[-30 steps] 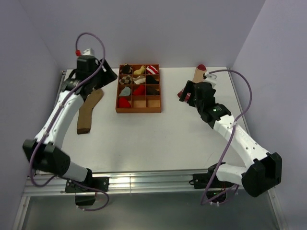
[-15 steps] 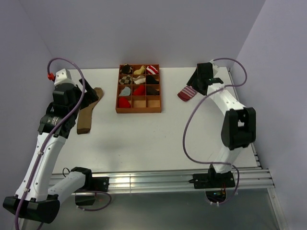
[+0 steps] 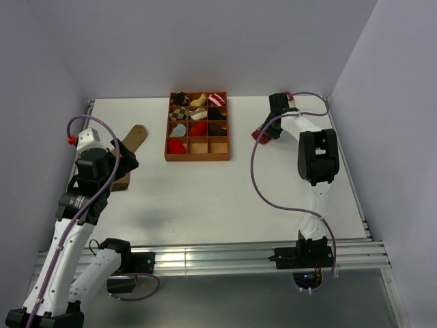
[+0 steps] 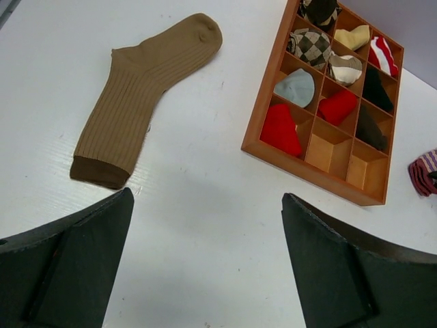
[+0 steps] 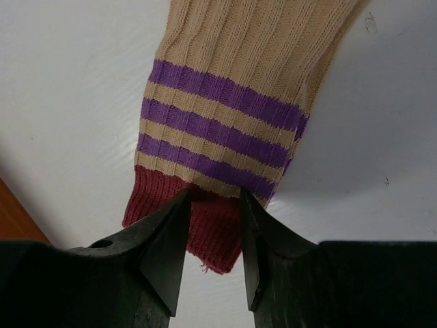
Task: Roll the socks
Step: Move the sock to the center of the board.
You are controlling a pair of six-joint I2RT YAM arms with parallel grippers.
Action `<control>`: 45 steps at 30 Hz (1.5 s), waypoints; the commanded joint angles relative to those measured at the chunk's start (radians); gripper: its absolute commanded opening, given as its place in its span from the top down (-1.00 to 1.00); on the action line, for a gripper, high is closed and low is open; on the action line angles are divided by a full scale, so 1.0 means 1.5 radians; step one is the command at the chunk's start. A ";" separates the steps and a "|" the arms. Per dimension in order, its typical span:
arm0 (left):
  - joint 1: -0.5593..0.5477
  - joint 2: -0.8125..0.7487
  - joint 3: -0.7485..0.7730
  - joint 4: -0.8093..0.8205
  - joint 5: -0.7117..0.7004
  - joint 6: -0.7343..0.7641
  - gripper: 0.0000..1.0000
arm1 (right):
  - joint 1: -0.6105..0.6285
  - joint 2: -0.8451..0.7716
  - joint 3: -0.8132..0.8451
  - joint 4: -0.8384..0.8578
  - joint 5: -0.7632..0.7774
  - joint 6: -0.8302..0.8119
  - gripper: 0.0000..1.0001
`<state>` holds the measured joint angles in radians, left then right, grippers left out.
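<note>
Socks lie at both ends of the surface [image 3: 225, 198], and we take them from the left. The brown sock [image 4: 140, 96] lies flat at the left side. Its long axis slants from the rounded toe at the far end to a darker band at the near end. The left arm's fingers [image 4: 75, 266] hang above the surface, spread wide with nothing between them (released, plainly). In the left wrist view the dark band sits ahead of them and off toward the left finger, near but apart. We judge the left arm much the nearer one to this sock.

In the middle stands the wooden tray [image 3: 197, 158], small bundles in most of its compartments, well apart from both pairs of fingers.

To the right of the tray, near it but not touching, lies the striped sock [image 5: 232, 116]. The right arm's fingers [image 5: 160, 253] are down on its red cuff, one on each side of a strip of the fabric and both touching it. They stand about half closed, and we cannot tell whether they have a firm pinch. The sock's length runs straight away from these fingers, with the stripes crossing that line. We judge that a roll begun at the cuff would travel along that axis toward the toe.
</note>
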<state>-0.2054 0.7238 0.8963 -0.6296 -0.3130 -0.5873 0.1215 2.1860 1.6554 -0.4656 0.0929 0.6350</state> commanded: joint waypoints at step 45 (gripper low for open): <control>-0.001 0.022 -0.061 0.017 0.222 -0.049 -0.88 | 0.411 -0.439 -0.505 0.069 0.090 0.071 0.24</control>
<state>-0.2062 0.7540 0.8219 -0.6464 -0.0250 -0.6437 0.7372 1.5040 0.8974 -0.3805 0.1791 0.8013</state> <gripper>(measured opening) 0.942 0.385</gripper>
